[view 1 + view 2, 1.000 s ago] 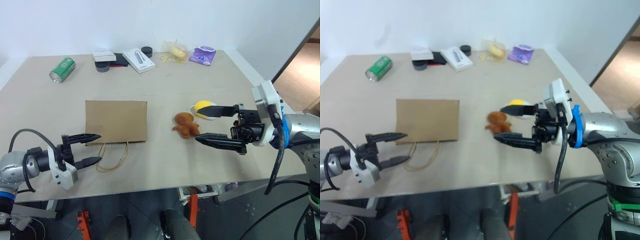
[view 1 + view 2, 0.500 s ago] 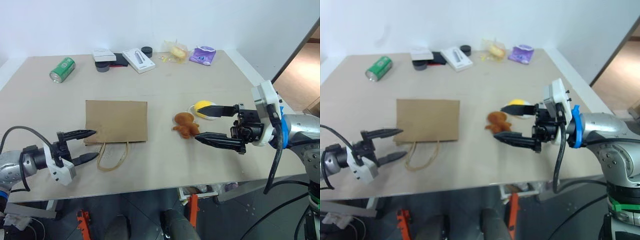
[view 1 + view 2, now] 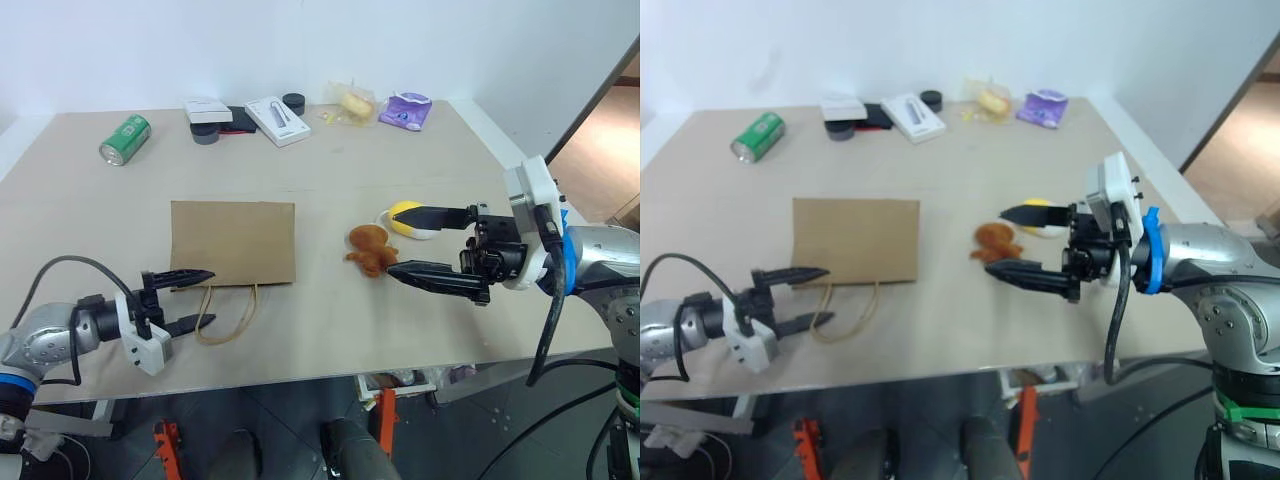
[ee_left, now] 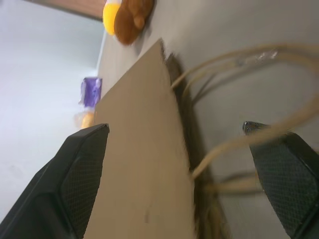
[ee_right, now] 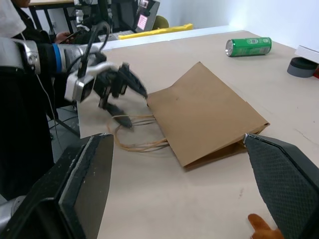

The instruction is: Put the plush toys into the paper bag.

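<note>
Risk: paper bag (image 3: 233, 242) lies flat and closed, both toys beside it. Our left gripper (image 3: 185, 299), empty and partly open, straddles its mouth edge and may snag only handles (image 3: 226, 312). Right gripper (image 3: 418, 243) gapes empty around gingerbread toy (image 3: 371, 248) and egg toy (image 3: 404, 214).

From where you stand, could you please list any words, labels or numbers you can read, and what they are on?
None can be read.
Green can: markings too small to read.
White box: print too small.
Purple packet: print blurred.
Paper bag: plain, no print.
</note>
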You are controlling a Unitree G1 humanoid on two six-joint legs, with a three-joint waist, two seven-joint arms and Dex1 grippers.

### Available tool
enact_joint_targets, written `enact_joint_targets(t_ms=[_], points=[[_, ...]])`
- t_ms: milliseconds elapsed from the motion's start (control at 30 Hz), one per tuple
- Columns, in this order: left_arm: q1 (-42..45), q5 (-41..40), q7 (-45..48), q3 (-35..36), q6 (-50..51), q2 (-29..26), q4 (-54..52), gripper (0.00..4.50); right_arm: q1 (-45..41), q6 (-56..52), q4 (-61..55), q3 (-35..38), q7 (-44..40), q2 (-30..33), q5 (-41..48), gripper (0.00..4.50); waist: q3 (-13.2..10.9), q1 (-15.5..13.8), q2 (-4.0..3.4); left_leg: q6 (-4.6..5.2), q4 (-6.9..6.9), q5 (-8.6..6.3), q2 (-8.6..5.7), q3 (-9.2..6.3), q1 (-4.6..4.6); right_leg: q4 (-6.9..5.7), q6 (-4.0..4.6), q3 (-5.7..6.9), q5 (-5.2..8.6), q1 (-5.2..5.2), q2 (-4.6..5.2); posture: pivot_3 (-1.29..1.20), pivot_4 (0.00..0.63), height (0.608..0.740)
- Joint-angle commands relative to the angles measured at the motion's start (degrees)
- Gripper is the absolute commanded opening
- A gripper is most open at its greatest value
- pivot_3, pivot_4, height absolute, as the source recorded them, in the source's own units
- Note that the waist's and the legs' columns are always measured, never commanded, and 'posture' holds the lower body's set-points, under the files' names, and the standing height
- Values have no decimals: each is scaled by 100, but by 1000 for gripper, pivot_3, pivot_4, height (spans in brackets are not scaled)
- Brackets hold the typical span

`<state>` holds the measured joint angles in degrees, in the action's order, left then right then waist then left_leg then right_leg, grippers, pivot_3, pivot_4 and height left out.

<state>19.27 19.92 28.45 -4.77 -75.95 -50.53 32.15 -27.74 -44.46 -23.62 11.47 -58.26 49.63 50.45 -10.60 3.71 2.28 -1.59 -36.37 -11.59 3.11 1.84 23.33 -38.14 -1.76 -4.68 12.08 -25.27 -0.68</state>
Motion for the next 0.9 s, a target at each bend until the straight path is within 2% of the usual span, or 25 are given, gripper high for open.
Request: enact_joint_targets(t_ms=[33, 67, 100, 133, 233, 267, 433, 567, 667, 700, 733, 767, 833, 900], points=[[146, -279, -28, -165, 105, -67, -150, 2785, -121, 13, -220, 109, 65, 26, 166, 4500, 0, 2, 0, 0, 0, 0, 1, 0, 0, 0, 0, -1, 0, -1, -1, 0, 150, 740], [157, -331, -23, -215, 131, -84, -137, 2272, -138, 3, -217, 130, 85, 25, 193, 4500, 0, 2, 0, 0, 0, 0, 1, 0, -1, 0, 0, -1, 0, 0, -2, 0, 150, 740], [166, -367, -19, -249, 151, -95, -128, 2168, -150, -3, -215, 142, 102, 23, 208, 4500, 0, 3, 0, 0, 0, 0, 1, 0, -1, 0, 0, -1, 0, 0, -2, 0, 150, 740], [176, -400, -13, -276, 170, -103, -123, 1550, -156, -9, -218, 149, 119, 19, 224, 4500, 0, 3, 0, 0, 0, 0, 1, 0, -1, 0, 0, -1, 0, -1, -2, 0, 150, 740], [173, -624, 67, -388, 291, -130, -169, 596, -119, -12, -257, 134, 194, -4, 273, 4500, 0, 3, 0, 0, 0, 0, 1, -1, -1, -1, 0, -1, -1, 0, -2, 0, 150, 740], [169, -710, 110, -438, 338, -140, -186, 50, -107, -11, -270, 125, 215, -14, 285, 4500, 0, 3, 0, 0, 0, 0, 1, 0, -1, -1, 0, -1, -1, 0, -2, 0, 150, 740], [90, -1721, 498, -612, 1184, -52, -731, 50, -56, -6, -297, 65, 334, -94, 322, 4500, 0, 2, 0, 0, 0, 0, 1, -1, -1, -1, 0, -2, -1, 0, -2, 0, 150, 740], [-71, -3191, 802, -498, 3124, 202, -2072, 50, 98, -106, -398, -333, 864, -476, 130, 4500, 1, 6, 1, 0, -1, 0, 2, -3, 1, -2, -1, -1, -1, 0, -3, 0, 150, 740], [-196, -3618, 820, -336, 4119, 326, -2865, 50, 75, -99, -332, -741, 1647, -1085, -225, 4500, 2, 30, 3, 0, -5, 0, 2, -9, 0, -4, -3, -1, -2, 2, -9, 0, 150, 740], [-241, -3734, 772, -279, 4461, 383, -3144, 0, 34, -67, -232, -960, 1993, -1364, -498, 4003, 2, 51, 3, 0, -5, 0, 3, -10, 0, -5, -2, -2, -2, 2, -12, 0, 150, 740], [-285, -3822, 739, -222, 4761, 435, -3384, 0, -5, -28, -141, -1156, 2258, -1600, -761, 3699, 2, 58, 1, 0, -5, 0, 5, -12, -2, -7, -1, -3, -3, 2, -15, 0, 150, 740], [-322, -3858, 737, -158, 4982, 486, -3554, 0, -29, -9, -88, -1273, 2405, -1743, -940, 3109, 2, 57, 2, -2, -6, 2, 3, -14, -1, -10, 0, -3, -4, 0, -17, 0, 150, 740], [-370, -3870, 750, -79, 5292, 577, -3820, 0, -161, -33, 104, -1447, 2712, -2122, -1126, 2320, 2, 56, 2, -4, -7, 4, 1, -23, 1, -12, 1, -1, -4, 0, -20, 0, 150, 740], [-377, -3892, 739, 6, 5558, 692, -3995, 0, -269, -27, 285, -1636, 2835, -2423, -1289, 1280, 2, 58, 2, -5, -8, 4, 0, -21, 0, -12, 1, -4, -4, 1, -21, 0, 150, 740]])
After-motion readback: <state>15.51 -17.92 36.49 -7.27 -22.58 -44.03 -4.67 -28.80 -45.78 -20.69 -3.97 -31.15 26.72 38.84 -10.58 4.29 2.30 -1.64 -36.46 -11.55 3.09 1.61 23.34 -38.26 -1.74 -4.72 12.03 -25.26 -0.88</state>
